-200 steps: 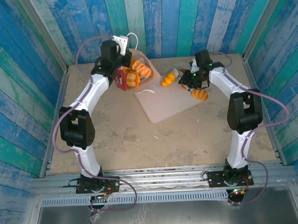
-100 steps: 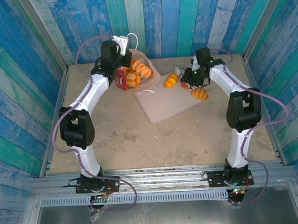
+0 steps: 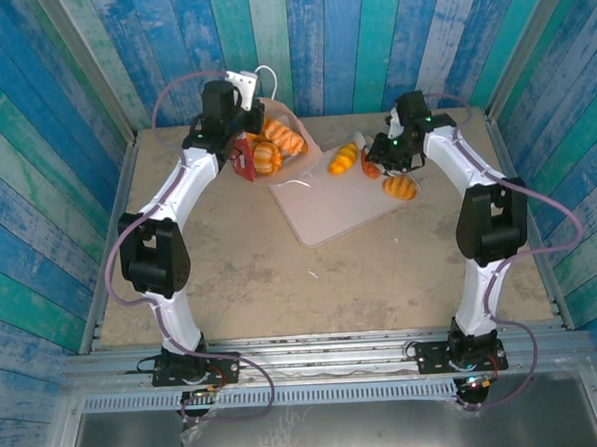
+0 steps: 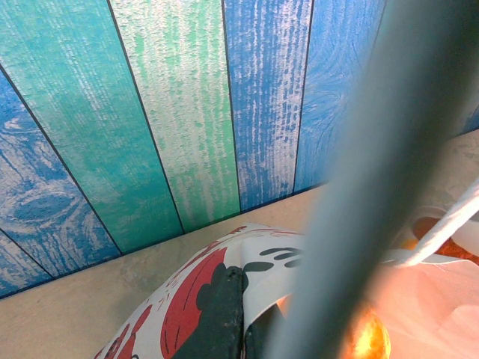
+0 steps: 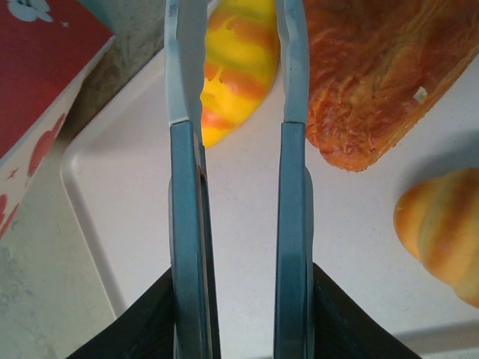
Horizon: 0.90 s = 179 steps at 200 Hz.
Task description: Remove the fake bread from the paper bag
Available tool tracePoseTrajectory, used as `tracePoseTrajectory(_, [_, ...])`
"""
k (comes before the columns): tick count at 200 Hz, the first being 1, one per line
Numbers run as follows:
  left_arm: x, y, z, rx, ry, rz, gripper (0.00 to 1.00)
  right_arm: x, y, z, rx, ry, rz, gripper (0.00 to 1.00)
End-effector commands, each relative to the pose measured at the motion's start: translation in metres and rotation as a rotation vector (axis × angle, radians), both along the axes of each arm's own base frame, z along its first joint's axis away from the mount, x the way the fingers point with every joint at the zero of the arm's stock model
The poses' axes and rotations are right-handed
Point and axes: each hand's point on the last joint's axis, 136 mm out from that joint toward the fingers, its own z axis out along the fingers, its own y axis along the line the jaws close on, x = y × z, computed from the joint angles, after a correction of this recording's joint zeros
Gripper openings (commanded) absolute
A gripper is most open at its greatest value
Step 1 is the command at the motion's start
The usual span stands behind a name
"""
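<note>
Far left, the left gripper (image 3: 240, 144) seems to pinch the paper bag (image 4: 224, 258); the right gripper (image 5: 233, 52) hangs spread over the tray (image 5: 127, 202).

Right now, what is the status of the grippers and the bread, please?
Left gripper shut on paper bag rim. Right gripper open, empty, over tray. Three fake bread pieces on tray, at least three showing in bag. No obstacle seen.

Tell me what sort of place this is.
Probably a staged robot test booth, not a real kitchen: painted plank walls box in a small table, two arms are bolted to a metal rail, and the bread beside the bag is glossy toy food.
</note>
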Motion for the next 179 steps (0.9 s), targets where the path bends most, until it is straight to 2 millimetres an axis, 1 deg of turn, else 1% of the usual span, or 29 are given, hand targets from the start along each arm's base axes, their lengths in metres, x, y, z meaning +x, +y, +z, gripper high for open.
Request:
tracePoseTrajectory(1, [0.004,-0.008,-0.007,-0.017,0.007,-0.02,0.0,-0.011,0.004,0.053,0.025,-0.104,0.025,0.41])
tracePoseTrajectory(40, [0.004,-0.007,-0.008,-0.014,0.012,-0.016,0.0,-0.034,0.017,0.097,0.014,-0.181,0.072,0.41])
tracePoseTrajectory(66, [0.003,-0.007,-0.007,-0.015,0.012,-0.017,0.0,-0.052,0.032,0.129,-0.05,-0.255,0.132,0.41])
tracePoseTrajectory(87, [0.004,-0.006,-0.007,-0.015,0.013,-0.014,0.0,-0.065,0.047,0.147,-0.101,-0.308,0.183,0.41])
tracePoseTrajectory(109, [0.003,-0.007,-0.009,-0.022,0.017,-0.017,0.0,-0.075,0.063,0.16,-0.151,-0.356,0.232,0.41])
tracePoseTrajectory(142, [0.003,-0.007,-0.009,-0.028,0.016,-0.016,0.0,-0.093,0.093,0.179,-0.231,-0.431,0.343,0.42])
tracePoseTrajectory(156, [0.003,-0.007,-0.009,-0.031,0.015,-0.015,0.0,-0.1,0.104,0.181,-0.261,-0.434,0.385,0.42])
tracePoseTrajectory(163, [0.003,-0.007,-0.009,-0.031,0.016,-0.015,0.0,-0.099,0.104,0.181,-0.271,-0.43,0.391,0.42])
tracePoseTrajectory(165, [0.003,-0.007,-0.009,-0.031,0.016,-0.015,0.0,-0.105,0.113,0.181,-0.268,-0.43,0.415,0.42])
tracePoseTrajectory(167, [0.003,-0.007,-0.009,-0.033,0.015,-0.015,0.0,-0.107,0.117,0.18,-0.268,-0.428,0.427,0.42])
tracePoseTrajectory(179, [0.003,-0.007,-0.009,-0.034,0.016,-0.015,0.0,-0.11,0.125,0.177,-0.277,-0.415,0.456,0.42])
